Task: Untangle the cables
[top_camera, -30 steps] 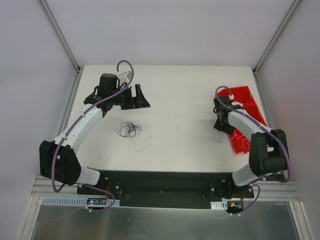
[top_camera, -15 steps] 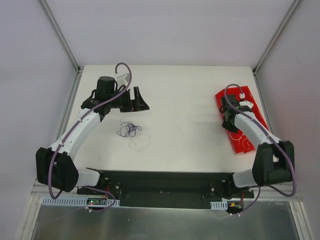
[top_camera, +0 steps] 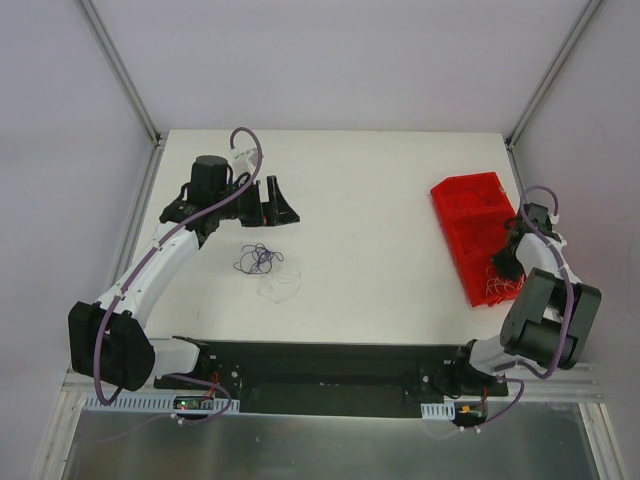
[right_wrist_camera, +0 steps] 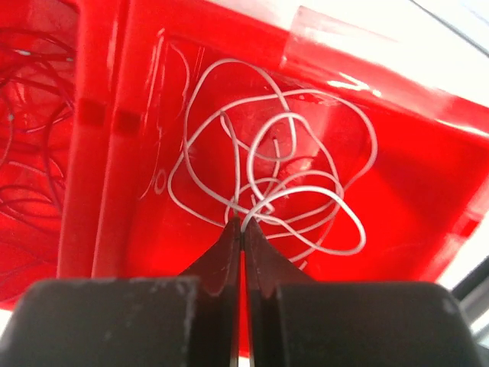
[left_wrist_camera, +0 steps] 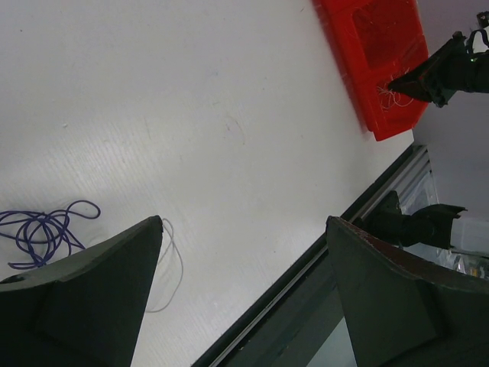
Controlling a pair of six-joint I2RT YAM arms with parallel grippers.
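A small tangle of purple cables point(top_camera: 257, 260) point(left_wrist_camera: 46, 229) lies on the white table, with a thin white strand point(top_camera: 280, 288) point(left_wrist_camera: 172, 267) just in front of it. My left gripper point(top_camera: 275, 200) point(left_wrist_camera: 244, 219) hovers behind the tangle, open and empty. At the right stands a red tray point(top_camera: 465, 215) point(left_wrist_camera: 367, 84). Its near compartment holds a curly white cable point(right_wrist_camera: 306, 183). My right gripper point(top_camera: 502, 270) point(right_wrist_camera: 243, 223) reaches into that compartment, shut on a strand of the white cable at its tips. Red cables point(right_wrist_camera: 30, 76) lie in the neighbouring compartment.
A dividing wall point(right_wrist_camera: 99, 145) separates the tray's compartments. The table's black front rail point(top_camera: 330, 365) point(left_wrist_camera: 306, 267) runs along the near edge. Metal frame posts point(top_camera: 120, 70) rise at the back corners.
My right arm swung from the tray's left side to its near right end, and its gripper closed on the white cable. The left arm has barely shifted.
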